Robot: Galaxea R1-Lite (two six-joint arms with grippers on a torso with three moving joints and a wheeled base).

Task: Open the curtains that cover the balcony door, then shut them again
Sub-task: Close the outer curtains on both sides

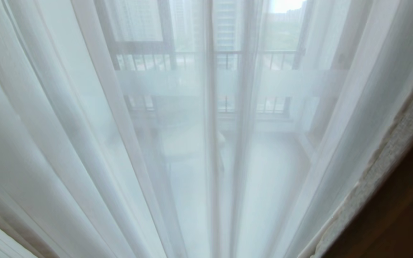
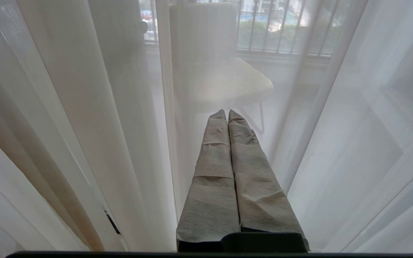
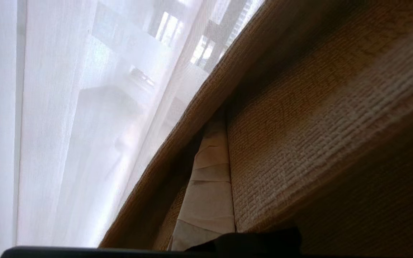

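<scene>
White sheers [image 1: 66,143] hang in long vertical folds across nearly the whole head view, drawn over the balcony door [image 1: 163,82], whose dark frame and frosted band show faintly through the cloth. At the right edge of that view the hem of the thick woven drape [image 1: 389,154] runs as a slanted line, with shadow behind it. Neither arm shows there.

From the left wrist view, the left gripper [image 2: 227,113] points at the sheers with its tape-wrapped fingers [image 2: 213,172] pressed together and holding nothing; open room lies on both sides of it, and a pale chair [image 2: 224,79] and railing bars [image 2: 281,32] beyond the glass appear here. From the right wrist view, the right gripper [image 3: 215,125] is tucked against the drape's edge, one wrapped finger visible, fabric folded over the other; its fingers are closed, and whether they pinch the cloth cannot be told.
</scene>
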